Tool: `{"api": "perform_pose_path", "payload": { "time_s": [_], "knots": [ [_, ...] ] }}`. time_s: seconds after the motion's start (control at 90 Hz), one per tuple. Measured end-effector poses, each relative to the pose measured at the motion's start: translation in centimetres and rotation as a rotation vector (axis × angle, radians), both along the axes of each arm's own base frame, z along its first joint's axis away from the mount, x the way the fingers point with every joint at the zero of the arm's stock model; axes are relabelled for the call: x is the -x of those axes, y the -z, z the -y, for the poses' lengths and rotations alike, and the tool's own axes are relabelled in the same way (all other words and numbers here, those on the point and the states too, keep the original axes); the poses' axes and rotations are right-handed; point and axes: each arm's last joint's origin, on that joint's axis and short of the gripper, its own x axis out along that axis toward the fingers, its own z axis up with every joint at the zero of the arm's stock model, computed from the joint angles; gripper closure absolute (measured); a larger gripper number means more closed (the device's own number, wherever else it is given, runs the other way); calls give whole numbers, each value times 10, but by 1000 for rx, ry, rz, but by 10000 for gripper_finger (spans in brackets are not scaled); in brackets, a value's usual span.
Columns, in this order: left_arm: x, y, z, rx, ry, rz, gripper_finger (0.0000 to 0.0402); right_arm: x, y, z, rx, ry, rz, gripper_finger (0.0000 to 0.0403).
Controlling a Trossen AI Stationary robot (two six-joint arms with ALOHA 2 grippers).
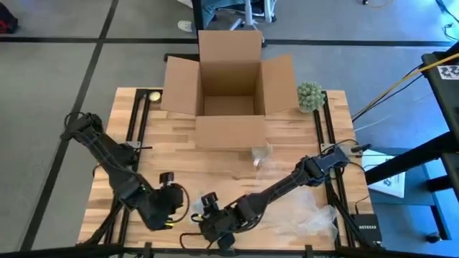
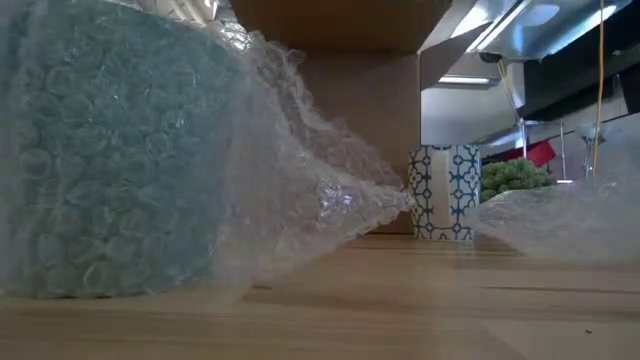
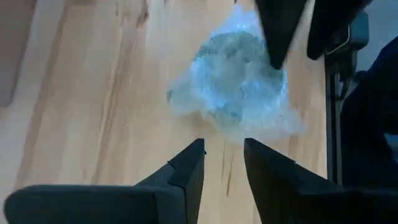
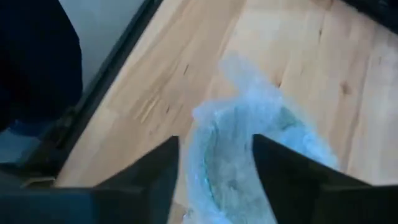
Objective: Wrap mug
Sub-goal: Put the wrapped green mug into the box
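Landmark: cardboard box (image 1: 229,86), flaps open, at the far middle of the wooden table (image 1: 215,179).
Wrapped mug: pale blue mug in bubble wrap (image 3: 233,84), well in front of the box at the table's near edge; upright in the low view (image 2: 120,150), wrap trailing off to one side in a crumpled tail.
Left gripper (image 3: 222,155): well in front of the box and toward its left side, just beside the wrapped mug; fingers (image 3: 189,171) parted, grasping nothing, tips short of the wrap.
Right gripper (image 4: 214,158): well in front of the box at the near edge, over the wrapped mug; fingers (image 4: 280,162) spread, one over the bundle (image 4: 249,162) and the other just off its side; contact with the wrap not discernible.
Patterned cup (image 2: 445,192): blue and white, upright, just in front of the box.
Loose plastic wrap (image 1: 312,215): clear sheet, in front of the box toward its right side, beside the right arm.
Green bumpy ball (image 1: 310,95): just beside the box's right flap.
Small pale ball (image 1: 153,95): just beside the box's left flap.
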Motion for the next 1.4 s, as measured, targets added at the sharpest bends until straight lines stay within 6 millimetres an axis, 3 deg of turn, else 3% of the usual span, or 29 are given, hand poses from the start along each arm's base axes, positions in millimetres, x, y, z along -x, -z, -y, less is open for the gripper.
{"api": "perform_pose_path", "payload": {
  "time_s": [0.189, 0.467, 0.644, 0.9, 1.111, 1.3, 1.4],
  "knots": [
    [6, 0, 5, -20, -7, 30, 304, -6, 19, 13, -12, 86, -91, 145],
    [6, -1, 5, -22, -19, 44, 304, -17, 58, 18, 41, 101, -152, 172],
    [6, -1, 5, -27, -25, 53, 304, -18, 60, 18, 31, 71, -153, 237],
    [5, 0, 5, -35, -34, 66, 304, -17, 61, 19, -6, 33, -195, 383],
    [7, 1, 6, -33, -35, 62, 304, -2, 36, 8, 0, 11, -188, 388],
    [10, 1, 8, -50, -10, 59, 304, 15, -20, 2, -50, -35, -85, 391],
    [13, -1, 8, -52, -2, 71, 304, 22, -39, 3, -56, -36, -51, 391]
  ]
}}
